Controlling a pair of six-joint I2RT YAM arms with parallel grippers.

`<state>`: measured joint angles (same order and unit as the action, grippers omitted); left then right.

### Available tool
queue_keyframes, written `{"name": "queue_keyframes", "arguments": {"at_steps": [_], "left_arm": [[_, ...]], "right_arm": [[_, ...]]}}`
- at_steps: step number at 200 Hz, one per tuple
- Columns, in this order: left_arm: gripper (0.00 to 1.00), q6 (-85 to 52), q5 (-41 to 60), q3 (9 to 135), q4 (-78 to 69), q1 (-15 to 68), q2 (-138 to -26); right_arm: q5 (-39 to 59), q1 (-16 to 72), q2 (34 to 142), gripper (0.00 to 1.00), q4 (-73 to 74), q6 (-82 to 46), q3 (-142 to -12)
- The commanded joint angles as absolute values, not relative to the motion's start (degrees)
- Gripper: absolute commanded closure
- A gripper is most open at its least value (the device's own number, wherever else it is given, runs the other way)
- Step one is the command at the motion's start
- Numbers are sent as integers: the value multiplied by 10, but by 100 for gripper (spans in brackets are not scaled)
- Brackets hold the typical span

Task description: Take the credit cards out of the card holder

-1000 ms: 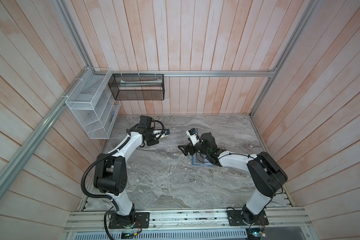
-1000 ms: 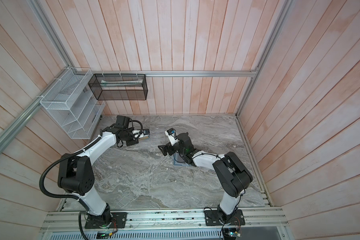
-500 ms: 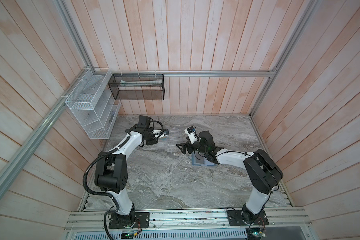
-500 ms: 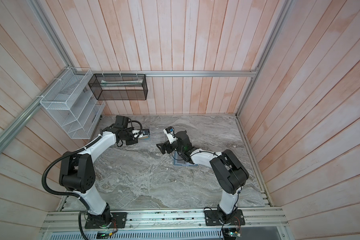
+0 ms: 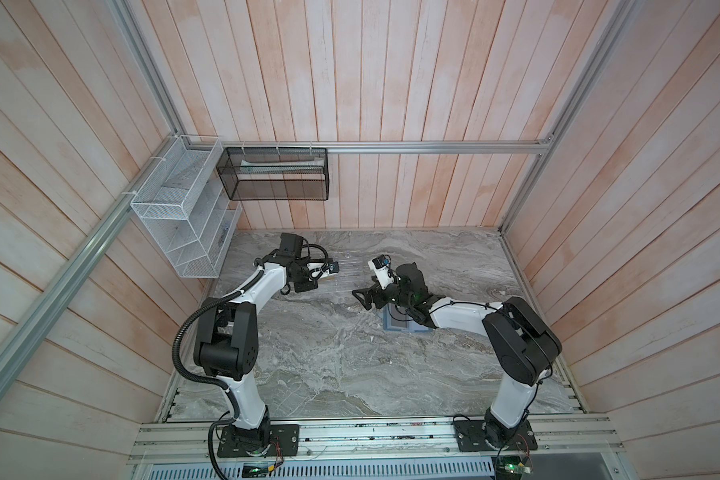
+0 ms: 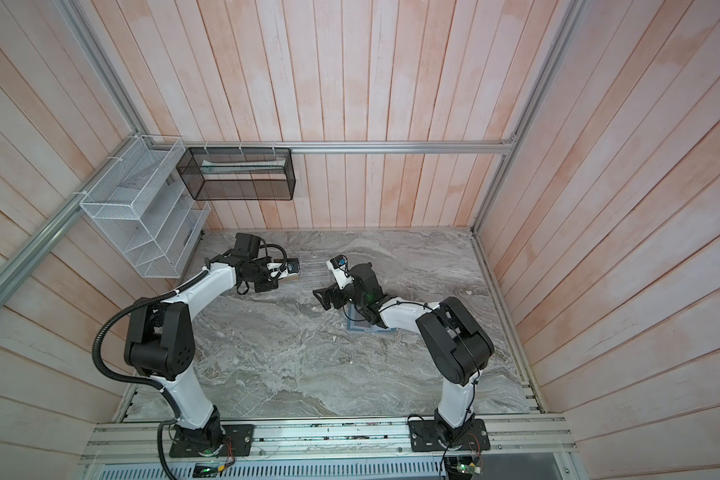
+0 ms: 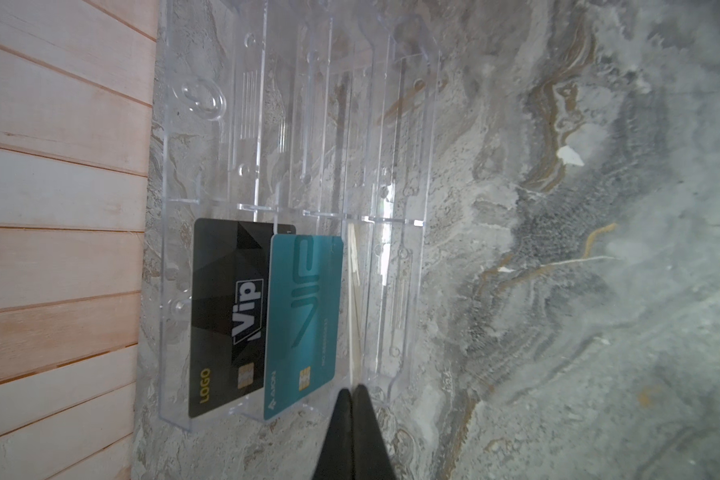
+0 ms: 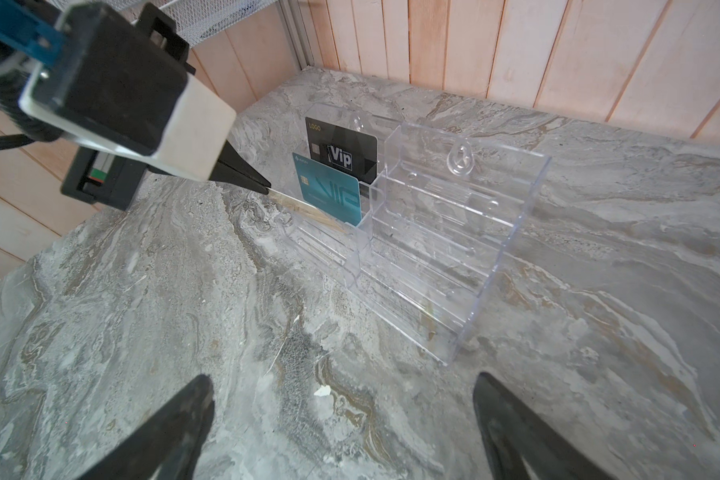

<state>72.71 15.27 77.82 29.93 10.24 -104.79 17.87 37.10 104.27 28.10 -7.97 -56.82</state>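
My left gripper [image 7: 352,390] is shut on the gold-yellow card [image 7: 354,316], seen edge-on, thin and pale, in a slot of the clear rack [image 7: 395,124]. The teal card [image 7: 304,316] stands in the slot beside it, in front of a black "Vip" card [image 7: 229,311]. In the right wrist view the gold card [image 8: 308,208] runs from the left fingertips [image 8: 258,185] into the rack, just in front of the teal card [image 8: 329,197]. My right gripper [image 8: 341,415] is open and empty above bare marble. The slate-blue card holder [image 5: 404,326] lies flat, partly under the right arm, in both top views.
The clear rack [image 5: 346,274] stands near the back wall between the two grippers. A white wire basket [image 5: 175,216] and a black mesh basket [image 5: 273,174] hang on the walls at the back left. Wooden walls close in the marble table [image 5: 329,365].
The right arm has shifted slightly to the left, its gripper still open. The left gripper stays shut at the rack, hardly moved.
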Motion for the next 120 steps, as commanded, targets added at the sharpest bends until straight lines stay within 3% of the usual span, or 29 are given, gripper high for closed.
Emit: {"name": "queue_keyframes", "arguments": {"at_steps": [1,120], "left_arm": [[100,736,173,777,291,105,-1065],[100,756,173,769,289,95,-1082]], "right_arm": [[178,375,1047,2,278,-83,-576],[184,374,1056,2,289,-87,-574]]}}
